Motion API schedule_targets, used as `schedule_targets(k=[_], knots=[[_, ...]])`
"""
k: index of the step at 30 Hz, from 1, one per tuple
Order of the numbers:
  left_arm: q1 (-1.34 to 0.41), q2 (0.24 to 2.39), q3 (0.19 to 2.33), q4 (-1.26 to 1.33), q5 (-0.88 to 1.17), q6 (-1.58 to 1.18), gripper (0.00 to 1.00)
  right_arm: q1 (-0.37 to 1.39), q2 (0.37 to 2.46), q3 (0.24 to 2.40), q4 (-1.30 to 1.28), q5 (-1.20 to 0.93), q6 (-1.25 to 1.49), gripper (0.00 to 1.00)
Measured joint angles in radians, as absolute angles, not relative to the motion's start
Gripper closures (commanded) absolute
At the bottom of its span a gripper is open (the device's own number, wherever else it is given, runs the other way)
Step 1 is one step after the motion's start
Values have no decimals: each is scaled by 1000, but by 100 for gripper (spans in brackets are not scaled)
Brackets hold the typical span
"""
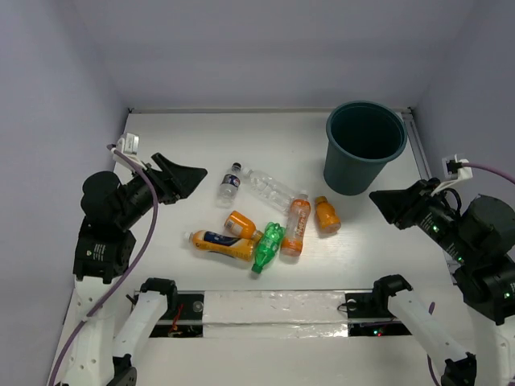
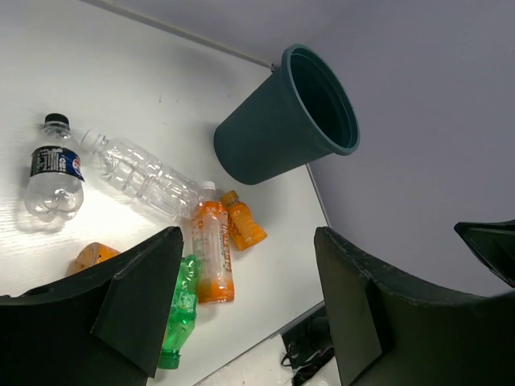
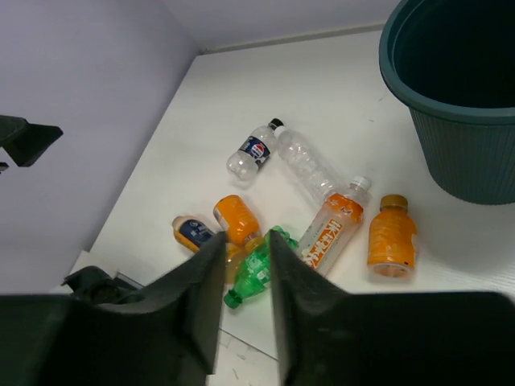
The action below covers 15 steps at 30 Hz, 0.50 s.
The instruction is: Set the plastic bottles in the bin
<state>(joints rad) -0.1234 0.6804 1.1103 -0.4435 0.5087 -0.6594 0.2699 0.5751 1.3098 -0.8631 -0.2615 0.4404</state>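
Bright, even, diffuse overhead light; faint soft shadows beside the round dark teal plastic bin (image 1: pixel 352 173) on the matte white table (image 1: pixel 185 137); slight glare on the glossy clear near-edge strip (image 1: pixel 265 310); focus sharp except on the right gripper's fingers, blurred in the right wrist view.

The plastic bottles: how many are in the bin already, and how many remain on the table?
Done: nothing, no bottle shows inside the bin. In hand: nothing, the left gripper and the right gripper are both open and empty. Left: all seven plastic bottles lie on the table, clustered in its middle.
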Motion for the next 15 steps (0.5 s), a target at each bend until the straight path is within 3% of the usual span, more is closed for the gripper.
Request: schedule_targets(k=[1, 3, 5, 8, 11, 15], knots=[[-123, 686, 1110, -442, 510, -659, 37, 270, 576, 1310, -863, -264, 437, 86], [-123, 696, 1110, -439, 510, -659, 40, 270, 578, 1310, -864, -270, 427, 99], [-123, 708, 1110, -432, 509, -662, 45, 270, 585, 1311, -866, -279, 420, 100], [-123, 725, 1108, -408, 505, -674, 73, 270, 611, 1314, -867, -296, 410, 100], [-123, 735, 1093, -385, 493, -675, 92, 270, 635, 1314, -859, -324, 407, 100], [-126, 780, 1080, -387, 465, -660, 100, 270, 648, 1297, -817, -410, 420, 100]])
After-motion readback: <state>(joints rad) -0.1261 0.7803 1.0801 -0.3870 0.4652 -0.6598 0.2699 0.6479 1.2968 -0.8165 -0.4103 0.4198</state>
